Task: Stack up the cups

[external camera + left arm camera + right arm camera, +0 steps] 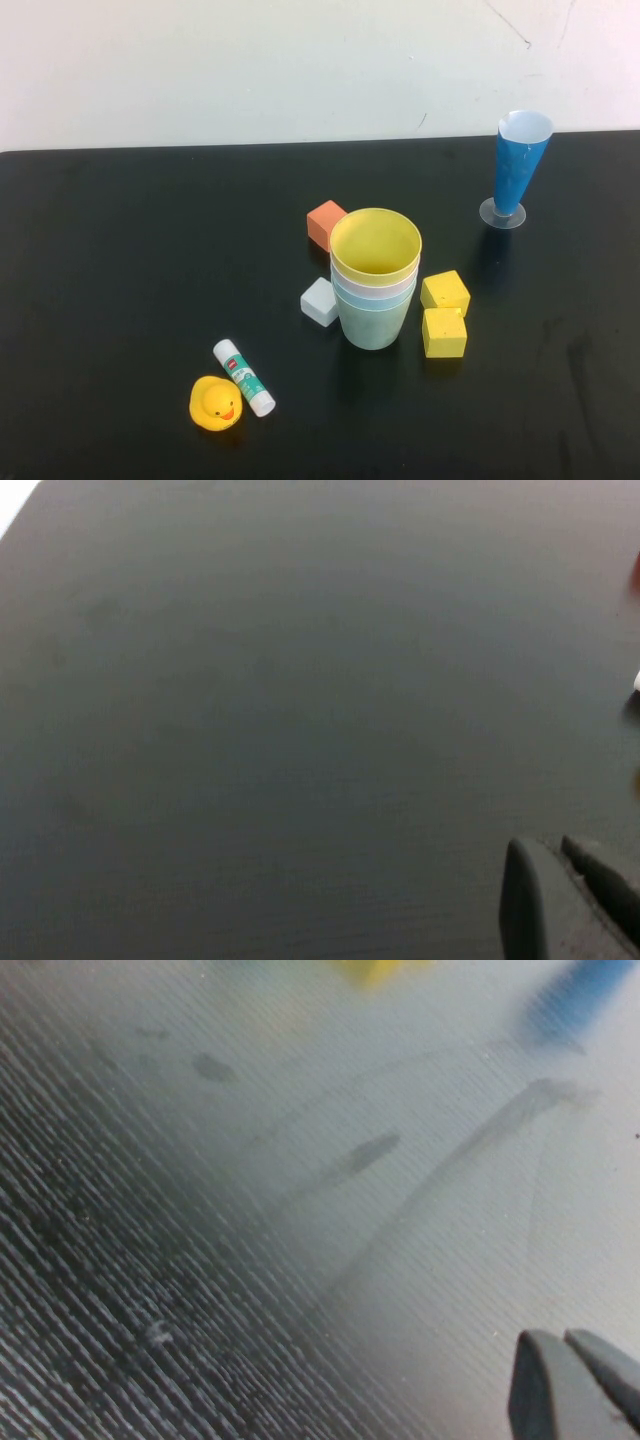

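Note:
The cups (375, 280) stand nested in one upright stack at the table's middle. The yellow cup (375, 243) is innermost and on top. Pale pink and light blue rims show under it, and the mint green cup (374, 325) is outermost at the bottom. Neither arm shows in the high view. My left gripper (545, 846) is shut and empty over bare black table. My right gripper (553, 1336) is shut and empty over bare table too, away from the stack.
Around the stack lie an orange block (325, 222), a pale grey block (319, 301) and two yellow blocks (445, 292) (444, 333). A tall blue cone on a clear base (518, 170) stands at the back right. A glue stick (244, 377) and a yellow duck (216, 403) lie at the front left.

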Available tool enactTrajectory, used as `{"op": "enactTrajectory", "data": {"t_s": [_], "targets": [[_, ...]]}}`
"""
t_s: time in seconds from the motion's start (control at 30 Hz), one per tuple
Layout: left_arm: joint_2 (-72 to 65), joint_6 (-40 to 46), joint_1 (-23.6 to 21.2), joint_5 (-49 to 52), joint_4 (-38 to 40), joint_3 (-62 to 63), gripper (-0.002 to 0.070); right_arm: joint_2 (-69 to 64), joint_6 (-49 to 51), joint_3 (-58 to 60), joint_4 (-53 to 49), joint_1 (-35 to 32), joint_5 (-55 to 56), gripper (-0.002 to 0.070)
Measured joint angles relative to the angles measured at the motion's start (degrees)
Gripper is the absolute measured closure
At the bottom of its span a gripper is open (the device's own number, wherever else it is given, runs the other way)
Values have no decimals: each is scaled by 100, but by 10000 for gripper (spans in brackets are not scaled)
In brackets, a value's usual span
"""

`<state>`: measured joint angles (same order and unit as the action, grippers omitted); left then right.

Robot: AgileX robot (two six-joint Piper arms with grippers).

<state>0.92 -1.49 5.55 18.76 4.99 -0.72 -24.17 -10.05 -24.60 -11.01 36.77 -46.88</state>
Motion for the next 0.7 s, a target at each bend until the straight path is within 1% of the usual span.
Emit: {"op": "enactTrajectory", "data": {"t_s": [0.7], "targets": [[0, 26, 0, 0, 0, 0, 676, 110, 0, 0, 0, -37, 0, 678]]}}
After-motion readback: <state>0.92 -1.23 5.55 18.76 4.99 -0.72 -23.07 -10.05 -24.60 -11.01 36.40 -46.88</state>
